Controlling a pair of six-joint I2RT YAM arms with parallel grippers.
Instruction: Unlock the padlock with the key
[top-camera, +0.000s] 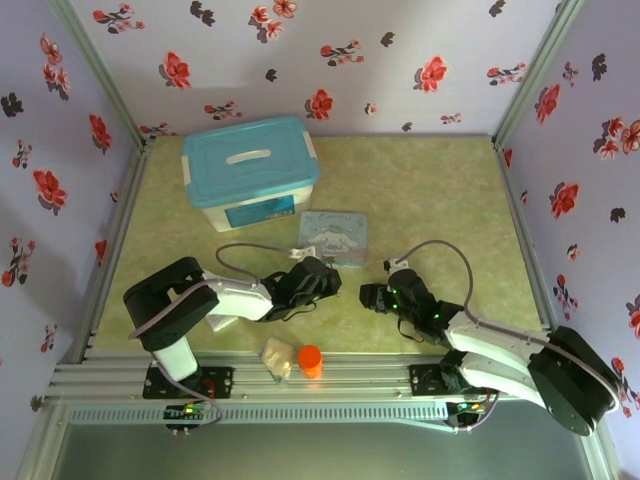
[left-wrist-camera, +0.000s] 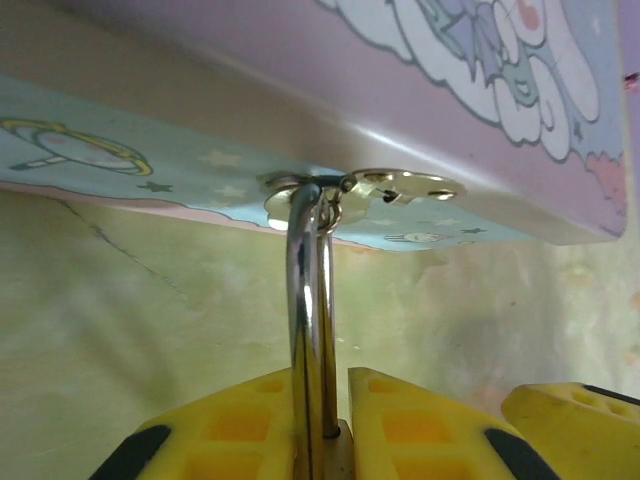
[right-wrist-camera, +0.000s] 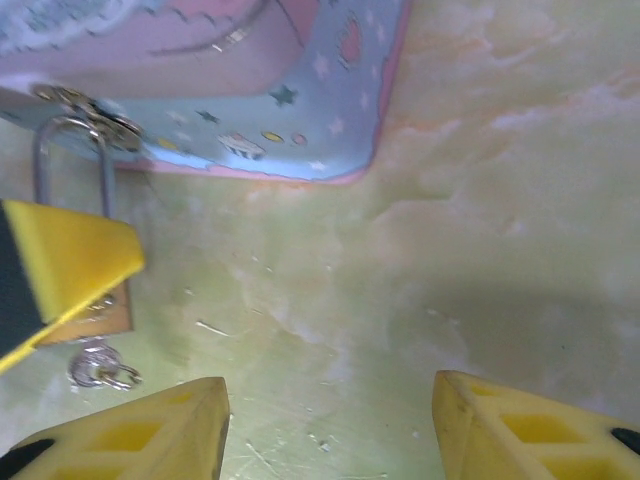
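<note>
Both arms look alike from here: a chunky black shoulder, glossy white links and a black wrist. The left arm (top-camera: 235, 295) and the right arm (top-camera: 500, 352) each carry a thin grey cable (top-camera: 232, 250) arching off the wrist. Small green lights (top-camera: 402, 296) glow on the right wrist. The left gripper (left-wrist-camera: 320, 430) has bright yellow fingers (left-wrist-camera: 235, 435) with moulded square pockets and black patches at the outer edges. The right gripper (right-wrist-camera: 330, 430) looks the same. Each base (top-camera: 185, 382) is a black plate, perhaps with a tiny lit board below.

Lavender walls (top-camera: 400, 60) with red flower print; mottled yellow-green tabletop (top-camera: 430, 190); aluminium frame rails (top-camera: 330, 385).
</note>
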